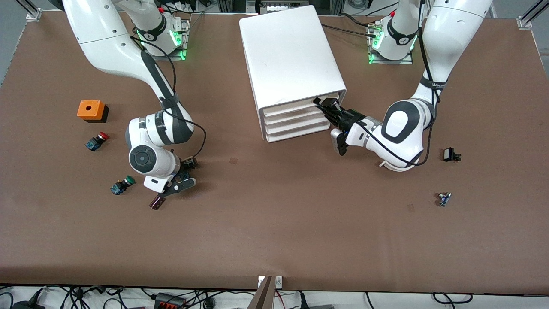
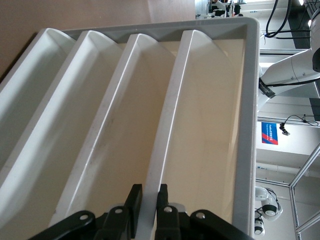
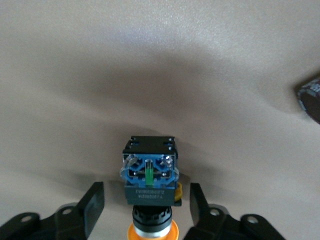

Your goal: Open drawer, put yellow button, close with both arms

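The white cabinet stands at mid-table near the robots' bases. Its uppermost drawer sits level with the three lower ones. My left gripper is at that drawer's front, at the end toward the left arm. In the left wrist view the gripper has its two fingers pressed on either side of the drawer's thin front lip. The yellow button lies on the table, yellow cap toward the wrist. My right gripper is open with one finger on each side of it. In the front view this gripper largely hides the button.
An orange box, a red-capped button and a green-capped button lie toward the right arm's end. A dark cylinder lies close to the right gripper. Two small parts lie toward the left arm's end.
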